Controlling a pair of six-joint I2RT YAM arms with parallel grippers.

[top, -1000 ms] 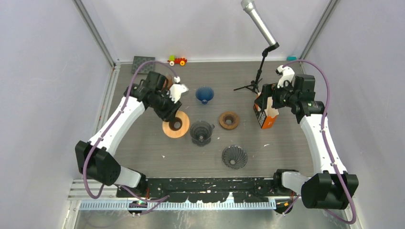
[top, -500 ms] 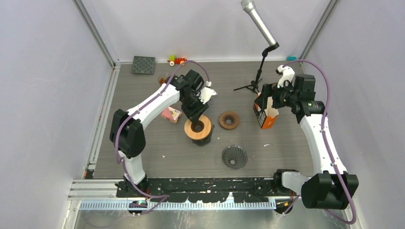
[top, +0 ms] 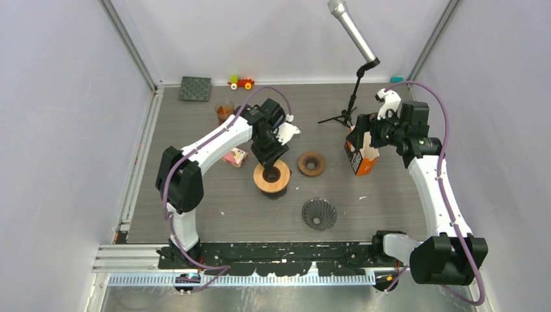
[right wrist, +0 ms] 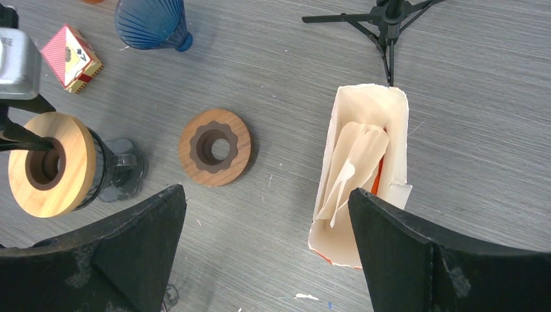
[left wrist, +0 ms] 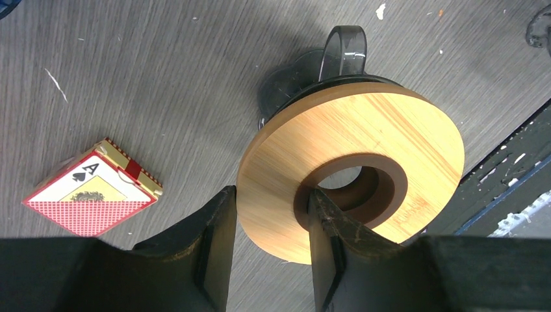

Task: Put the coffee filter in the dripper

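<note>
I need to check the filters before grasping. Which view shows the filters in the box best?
Right wrist: it looks down into the open box, where the folded filters stand. The top view shows the outside of the box and only part of its inside; the left wrist view misses it altogether.

Matt pale bamboo with visible grain on the wooden ring [left wrist: 390, 136], over a smoky translucent plastic dripper [left wrist: 286, 88]. Grey matt wood-grain surface for the table [left wrist: 162, 78]; printed card on the playing-card box [left wrist: 91, 195]. Creamy creased paper filters [right wrist: 354, 159] inside a cardboard carton [right wrist: 398, 130].
</note>
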